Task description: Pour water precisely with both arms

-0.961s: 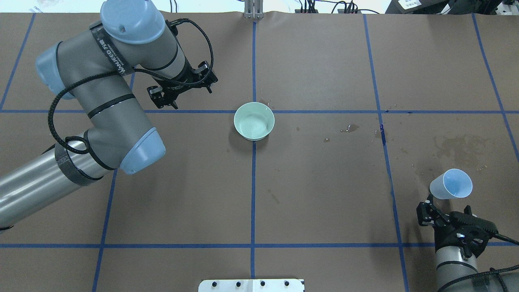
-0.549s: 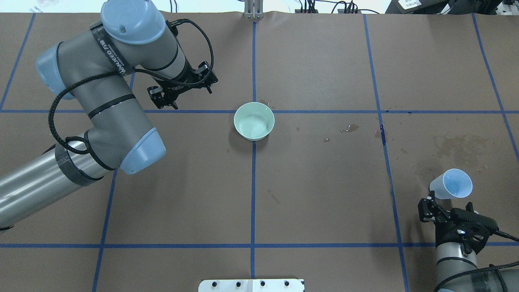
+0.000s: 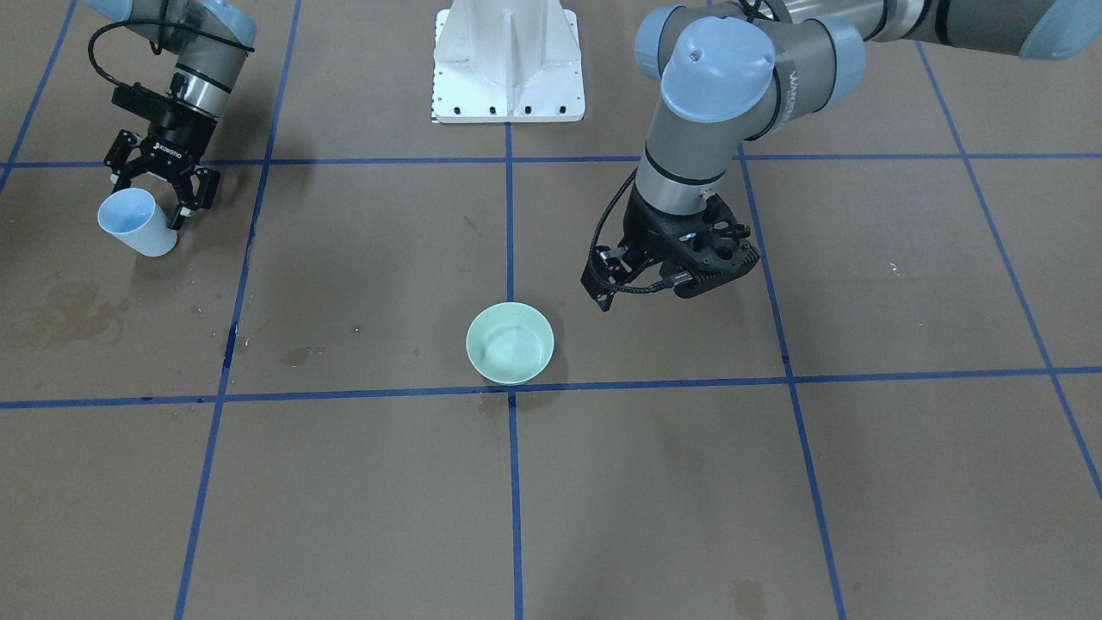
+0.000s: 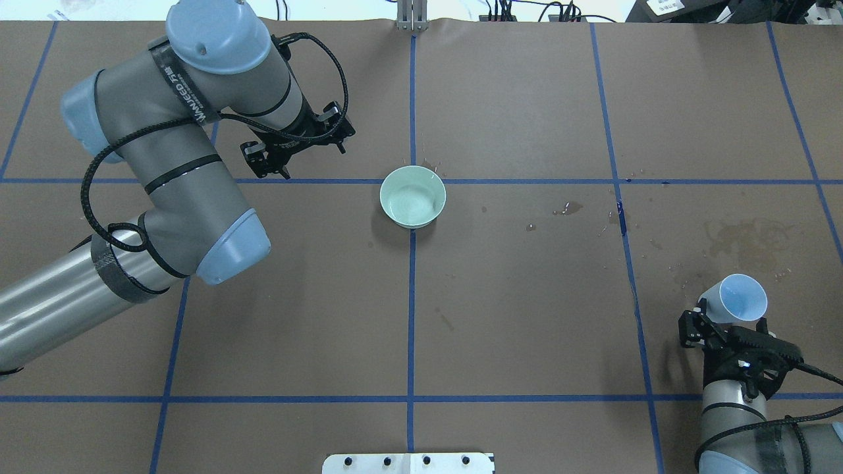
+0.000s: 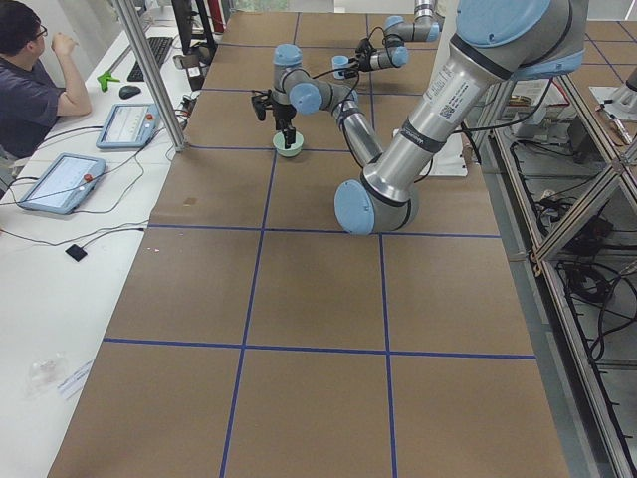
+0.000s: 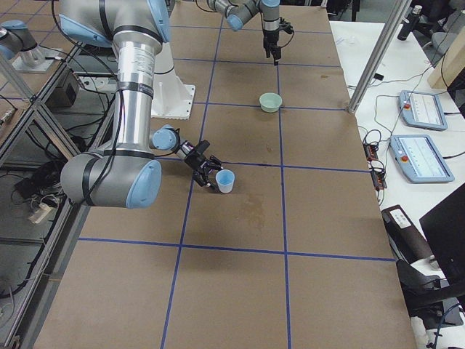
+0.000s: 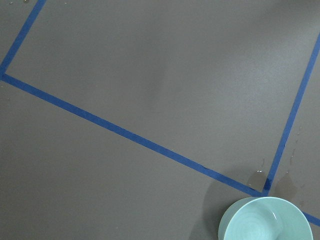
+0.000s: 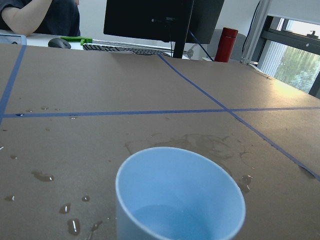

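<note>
Blue cup (image 3: 138, 226) just beside R tool (image 3: 153, 195); green bowl (image 3: 510, 343) mid-table.

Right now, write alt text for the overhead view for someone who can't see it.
A pale green bowl sits mid-table on brown paper gridded with blue tape, wet stains to its right. The left gripper hovers beside it; at bottom right, the right gripper has open fingers flanking a blue cup.

place: robotics lab | cues: blue-taped table (image 4: 527, 329), teach pendants (image 6: 415, 109), operator (image 5: 30, 90), monitor (image 8: 150, 17)
</note>
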